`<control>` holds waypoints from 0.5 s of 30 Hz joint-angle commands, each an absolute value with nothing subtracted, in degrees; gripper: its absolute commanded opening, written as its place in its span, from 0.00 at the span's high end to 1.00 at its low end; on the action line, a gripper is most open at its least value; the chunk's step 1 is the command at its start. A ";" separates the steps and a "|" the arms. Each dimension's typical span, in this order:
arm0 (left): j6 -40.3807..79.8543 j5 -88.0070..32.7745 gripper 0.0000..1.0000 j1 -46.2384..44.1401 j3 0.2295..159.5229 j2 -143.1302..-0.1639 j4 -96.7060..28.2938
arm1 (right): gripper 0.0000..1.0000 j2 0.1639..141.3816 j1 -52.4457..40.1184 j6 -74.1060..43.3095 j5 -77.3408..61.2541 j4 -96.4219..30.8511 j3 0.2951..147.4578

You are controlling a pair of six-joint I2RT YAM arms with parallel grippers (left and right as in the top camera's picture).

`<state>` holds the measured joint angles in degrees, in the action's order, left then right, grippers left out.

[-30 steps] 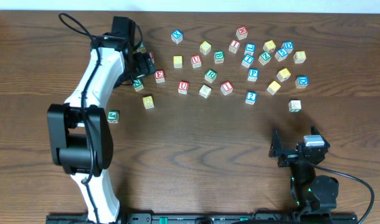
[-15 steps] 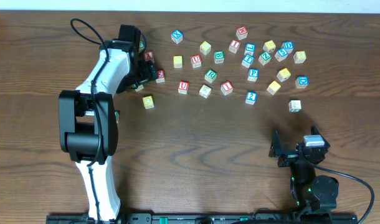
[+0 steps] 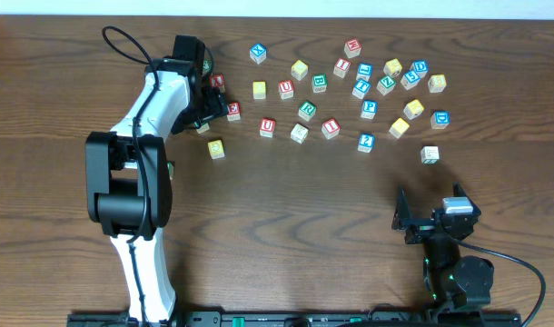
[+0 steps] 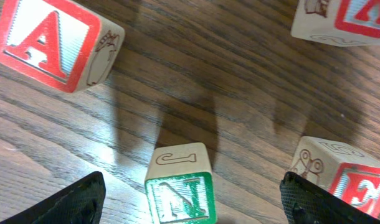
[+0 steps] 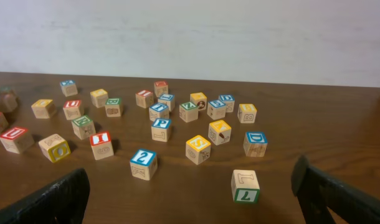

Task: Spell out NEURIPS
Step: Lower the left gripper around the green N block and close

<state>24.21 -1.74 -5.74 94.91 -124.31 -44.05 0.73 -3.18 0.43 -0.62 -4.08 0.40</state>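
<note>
Left gripper (image 4: 190, 200): open. In the left wrist view you see its two dark fingertips (image 4: 75, 202) low over the table (image 3: 286, 218), one on each side of the green N (image 4: 180, 193), with bare wood between each tip and the cube. Nothing is gripped. The N cube sits flat and faces the camera squarely, with a J on its upper face.

The red E (image 4: 355, 186) lies just beyond one fingertip, near the N but apart from it. A red A (image 4: 50, 43) rests further off, turned at an angle.

Right gripper (image 5: 190, 193): open to its full spread and holding nothing. It is parked at the near edge of the table, well away from every cube.

Remaining task cubes, which you can check from overhead, lie in a loose scatter and none of them touch:
- red U (image 3: 268, 127) — next along from the E, apart from it
- green R (image 3: 307, 111) — behind and between the U and the I; its letter is too small to read from above
- red I (image 3: 330, 128)
- blue P (image 3: 370, 108)
- yellow S (image 5: 198, 149) — near a blue 2 (image 5: 143, 163) and a green 7 (image 5: 245, 186)

The seven letters do not form a word as they lie.
</note>
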 commanded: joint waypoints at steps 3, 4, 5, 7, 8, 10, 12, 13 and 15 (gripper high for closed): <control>24.32 0.10 0.12 -5.54 96.20 -124.11 -44.99 | 0.01 0.49 -2.70 -0.38 -0.56 -4.36 0.34; 24.32 0.10 0.12 -5.54 96.18 -124.11 -45.10 | 0.01 0.49 -2.72 -0.38 -0.58 -4.36 0.34; 24.32 0.10 0.12 -5.54 96.16 -124.11 -45.30 | 0.01 0.49 -2.70 -0.38 -0.58 -4.36 0.34; 24.34 0.10 0.12 -5.54 96.05 -124.11 -45.65 | 0.01 0.49 -2.72 -0.38 -0.58 -4.34 0.34; 24.32 0.10 0.12 -5.54 95.85 -124.11 -45.74 | 0.01 0.49 -2.70 -0.38 -0.58 -4.36 0.34; 24.32 0.14 0.12 -5.54 95.79 -124.11 -45.76 | 0.01 0.49 -2.70 -0.38 -0.58 -4.36 0.34; 24.32 0.78 0.12 -5.54 95.79 -124.11 -45.76 | 0.01 0.49 -2.70 -0.38 -0.56 -4.34 0.34; 24.32 0.97 0.12 -5.54 95.79 -124.11 -45.74 | 0.01 0.49 -2.70 -0.38 -0.58 -4.36 0.34; 24.32 0.99 0.12 -5.54 95.74 -124.14 -45.71 | 0.01 0.49 -2.70 -0.38 -0.58 -4.34 0.34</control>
